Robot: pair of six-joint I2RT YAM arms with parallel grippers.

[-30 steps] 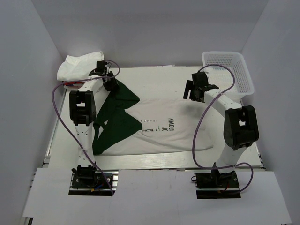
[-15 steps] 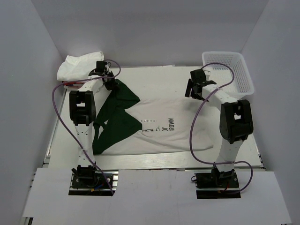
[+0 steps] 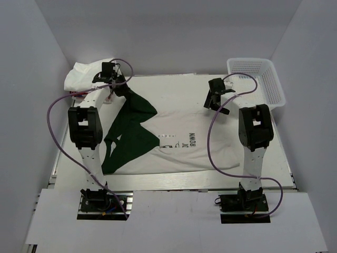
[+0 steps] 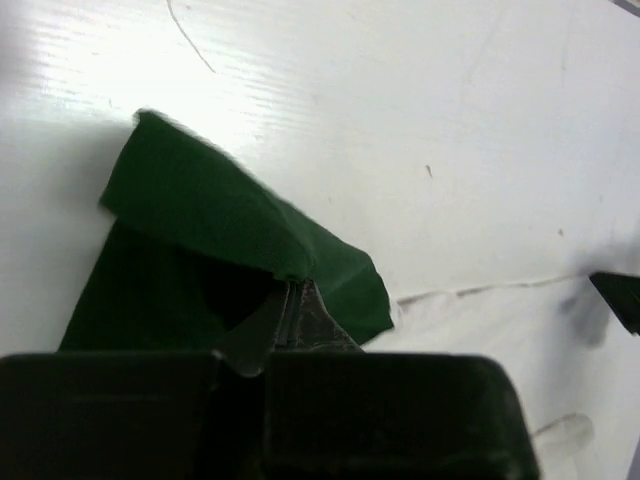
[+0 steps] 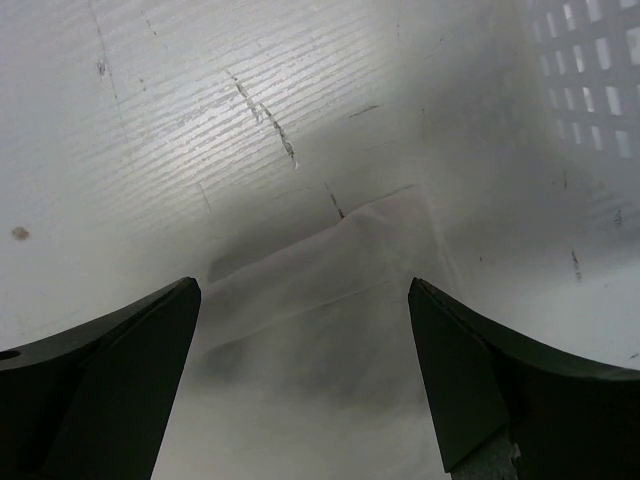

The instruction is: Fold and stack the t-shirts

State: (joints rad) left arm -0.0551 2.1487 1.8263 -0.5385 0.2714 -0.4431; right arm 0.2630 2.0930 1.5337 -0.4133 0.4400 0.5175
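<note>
Gripping the green sleeve [image 4: 200, 210] of the big off-white cloth t-shirt [image 3: 179, 142] flat on the white counter [image 3: 174, 87], the left end effector [image 4: 295, 300] starts the fold; the empty, wide-open right end effector [image 5: 302, 290] should grab a corner next.

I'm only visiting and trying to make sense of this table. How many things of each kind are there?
Robot arms: 2 (left arm, right arm)
Off-white t-shirt with dark green sleeves, spread flat: 1
White cloth bundle: 1
White plastic mesh basket: 1
Total: 5
A red sliver by the bundle is too small to identify, so it is not counted.
</note>
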